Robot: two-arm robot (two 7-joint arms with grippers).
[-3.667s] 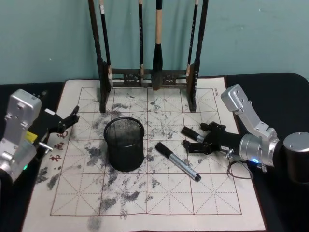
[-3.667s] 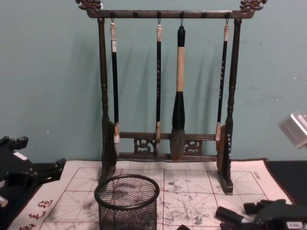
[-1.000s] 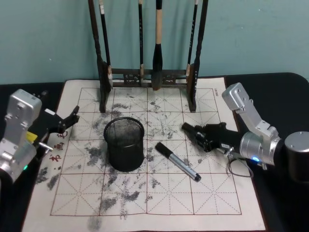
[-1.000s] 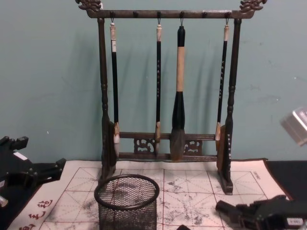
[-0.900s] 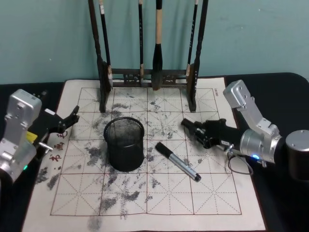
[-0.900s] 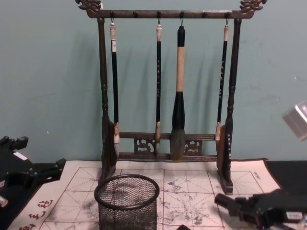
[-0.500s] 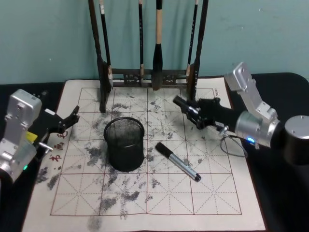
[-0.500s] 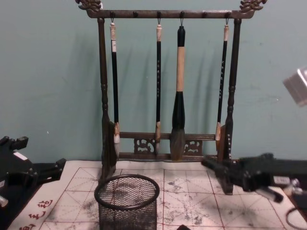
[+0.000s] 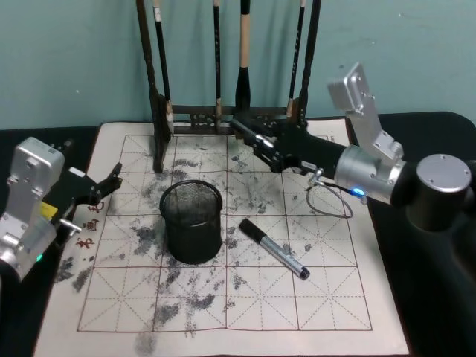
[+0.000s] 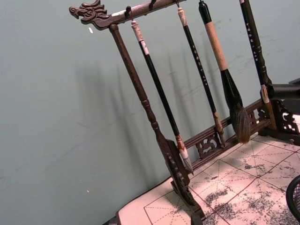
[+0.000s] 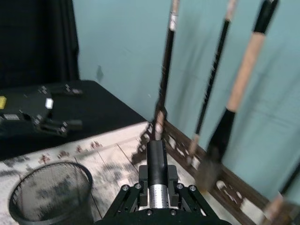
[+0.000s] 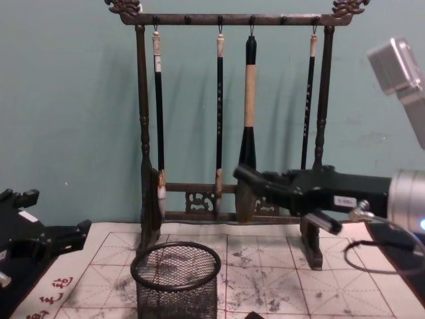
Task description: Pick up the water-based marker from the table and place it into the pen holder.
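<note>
My right gripper [image 9: 269,152] is shut on a black and silver water-based marker [image 9: 249,135], held roughly level in the air in front of the brush rack. It is behind and to the right of the pen holder [image 9: 192,223], a black wire-mesh cup on the mat. The right wrist view looks along the held marker [image 11: 156,161] with the pen holder [image 11: 49,194] below and off to one side. In the chest view the right gripper [image 12: 279,189] is well above the pen holder [image 12: 176,279]. A second marker [image 9: 274,249] lies on the mat. My left gripper [image 9: 104,186] rests open at the mat's left edge.
A tall dark wooden brush rack [image 9: 227,115] with several hanging brushes stands at the back of the ink-stained grid mat [image 9: 223,312], close behind the held marker. A loose cable loop [image 9: 331,201] hangs under the right arm. Black tabletop flanks the mat.
The right gripper closed on a marker at the mat's right side, then rose and swung left and back with it toward the rack. The left arm has not moved.
</note>
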